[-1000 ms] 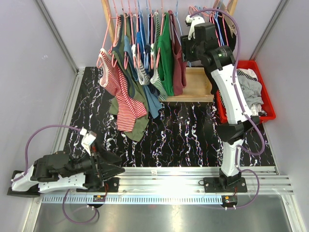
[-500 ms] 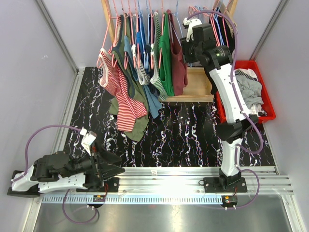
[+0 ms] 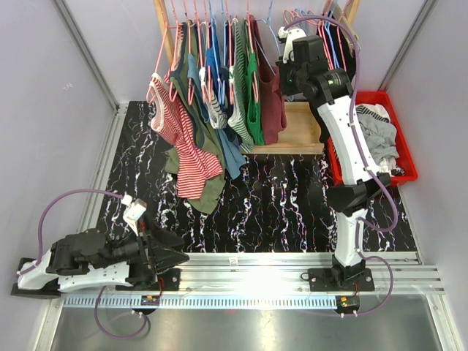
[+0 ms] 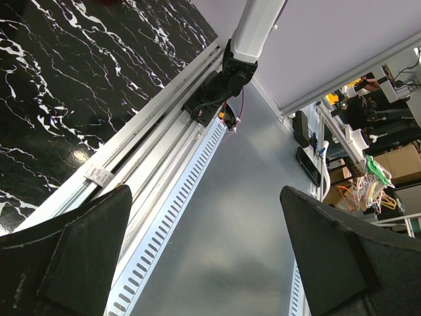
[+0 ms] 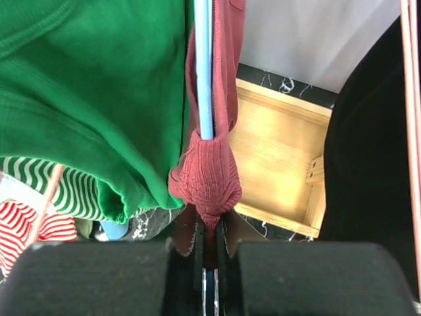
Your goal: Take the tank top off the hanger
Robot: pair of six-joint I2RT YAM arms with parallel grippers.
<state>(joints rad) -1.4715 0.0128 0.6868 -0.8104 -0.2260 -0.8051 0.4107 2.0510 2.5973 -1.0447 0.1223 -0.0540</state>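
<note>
The right pincer (image 5: pixel 209 253) was clamped tight on a bunched fold of the ribbed maroon tank top (image 5: pixel 207 174), which hung on a slim pale-blue hanger (image 5: pixel 204 66) beside a green knit top (image 5: pixel 85 85). The left pincer (image 4: pixel 204 263) gaped wide, holding nothing, by the marbled black surface (image 4: pixel 39 79).

No text, label or number can be read

Green top (image 5: pixel 85 99) crowds the maroon tank top (image 5: pixel 207 174); room opens over the wooden base (image 5: pixel 276 164).
</note>
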